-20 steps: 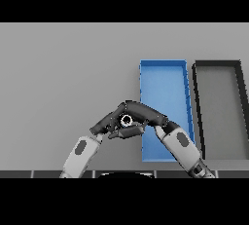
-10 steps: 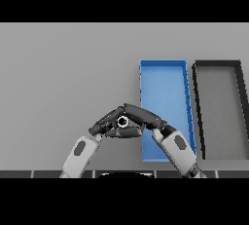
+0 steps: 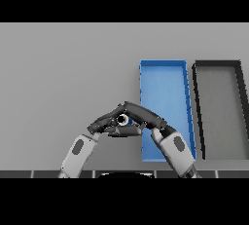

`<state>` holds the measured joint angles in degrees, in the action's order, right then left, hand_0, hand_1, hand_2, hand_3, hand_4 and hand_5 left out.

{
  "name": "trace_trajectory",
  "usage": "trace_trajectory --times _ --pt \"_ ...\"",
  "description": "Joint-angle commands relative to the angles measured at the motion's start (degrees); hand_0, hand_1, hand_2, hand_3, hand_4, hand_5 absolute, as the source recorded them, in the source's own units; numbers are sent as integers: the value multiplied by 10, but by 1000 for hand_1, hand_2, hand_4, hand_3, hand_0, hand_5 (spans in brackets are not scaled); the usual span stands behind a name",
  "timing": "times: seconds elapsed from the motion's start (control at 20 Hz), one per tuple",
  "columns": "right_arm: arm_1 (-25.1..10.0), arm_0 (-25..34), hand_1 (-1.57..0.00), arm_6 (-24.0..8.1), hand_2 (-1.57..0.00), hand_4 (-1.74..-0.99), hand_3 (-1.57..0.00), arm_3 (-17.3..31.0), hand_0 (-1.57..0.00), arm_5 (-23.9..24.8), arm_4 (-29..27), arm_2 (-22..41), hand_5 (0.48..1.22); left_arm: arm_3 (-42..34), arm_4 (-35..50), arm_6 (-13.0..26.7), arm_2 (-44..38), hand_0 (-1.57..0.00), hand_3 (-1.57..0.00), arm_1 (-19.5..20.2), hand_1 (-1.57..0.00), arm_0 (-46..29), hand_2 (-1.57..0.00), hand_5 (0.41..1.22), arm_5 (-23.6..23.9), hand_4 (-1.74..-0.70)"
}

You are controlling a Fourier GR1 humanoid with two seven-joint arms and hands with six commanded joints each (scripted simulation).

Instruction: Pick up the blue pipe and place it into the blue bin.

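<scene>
Both robot hands (image 3: 127, 121) meet – grip unclear; blue bin (image 3: 165, 68), black bin (image 3: 216, 64) alongside.

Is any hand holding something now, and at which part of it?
Both hands, left hand and right hand, meet around a small object with a pale ring end, left of the blue bin. Where exactly they hold it cannot be told.

Left hand (image 3: 104, 121): enters from 7 o'clock, fingers reaching toward 2 o'clock, meeting the right hand over the table.
Right hand (image 3: 143, 115): enters from 5 o'clock, fingers stretched toward 10 o'clock above the left hand.
Blue pipe (image 3: 123, 120): a pale round end showing between the two hands; which hand grips it cannot be told.
Blue bin (image 3: 163, 63): at 3 o'clock of the hands, near edge hidden by the right forearm.
Black bin (image 3: 217, 64): just beside the blue bin at its 3 o'clock.
Table (image 3: 63, 73): grey.
</scene>
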<state>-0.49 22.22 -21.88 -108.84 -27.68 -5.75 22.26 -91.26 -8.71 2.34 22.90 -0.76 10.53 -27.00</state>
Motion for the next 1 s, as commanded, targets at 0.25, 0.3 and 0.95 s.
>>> trace_trajectory --times 0.25,0.3,0.95 --pt "21 -10 -1570 10 -1570 -1499 -1570 3 -1570 -3 21 -7 1220 8 7 31 -4 -51 -36 -14 -47 -2 -46 578 11 -973" --pt "21 -8 -1571 10 -1571 -1498 -1570 -1 -1571 -6 18 -14 1220 15 3 33 -4 -40 -29 -16 -38 0 -37 557 14 -968" --pt "-35 245 -1571 -120 -1571 -1497 -1571 6 -1571 154 -228 -180 1221 8 -3 41 -5 -1 -1 -6 -1 -7 -1 473 21 -951"
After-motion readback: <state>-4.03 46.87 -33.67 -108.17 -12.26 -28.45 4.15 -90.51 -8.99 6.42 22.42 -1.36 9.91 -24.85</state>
